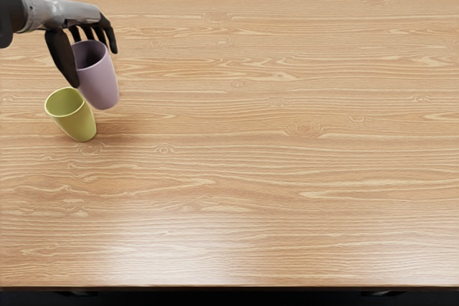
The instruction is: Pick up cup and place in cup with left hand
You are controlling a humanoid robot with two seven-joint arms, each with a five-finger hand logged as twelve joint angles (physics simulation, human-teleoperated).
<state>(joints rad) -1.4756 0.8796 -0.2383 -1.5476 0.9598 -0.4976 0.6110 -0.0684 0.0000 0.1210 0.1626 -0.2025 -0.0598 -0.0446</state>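
One yellow-green cup (79, 122) stands nearest, mouth up, on the left side of the table (251, 191); it looks to be the one meant to receive the other. What shows of its inner wall is bare, and nothing can be seen inside. It is light-looking and narrow at the foot, so a knock on its rim could slide or topple it.

Just beyond and to the right is the purple cup (101, 85), the one to be placed. It appears to be off the wood, its base beside the green mouth rather than over it; whether the two touch I can't tell. Its inside is dark with shade, and no contents can be made out. Lowered from where it is, it would likely miss, or catch the rim and jam crooked. It should go up and across first, then down, squarely.

The left hand (62, 49) is partly closed on the purple cup near its top, thumb (67, 64) on the near side, fingers (108, 32) curving over the far side. So high a hold could let the base swing if it bumps the rim. The thumb hangs close to the green cup, and might brush it during the crossing.
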